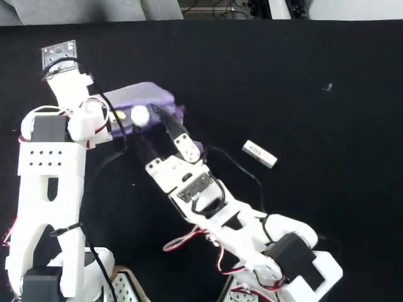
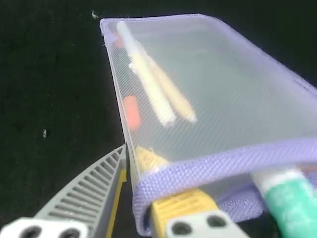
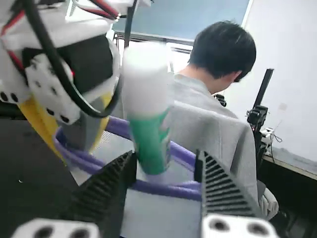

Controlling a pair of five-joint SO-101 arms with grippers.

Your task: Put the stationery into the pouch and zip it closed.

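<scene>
The translucent purple pouch lies at the back left with its mouth toward the arms. My left gripper is shut on the pouch's open edge. Inside the pouch lie two pencils and a small orange piece. A white and green glue stick pokes green end first into the pouch mouth. My right gripper is open around the stick's green end, with a gap at one finger.
A small white eraser-like block lies on the black table to the right of the arms. A metal plate sits at the back left corner. Both arm bases fill the front.
</scene>
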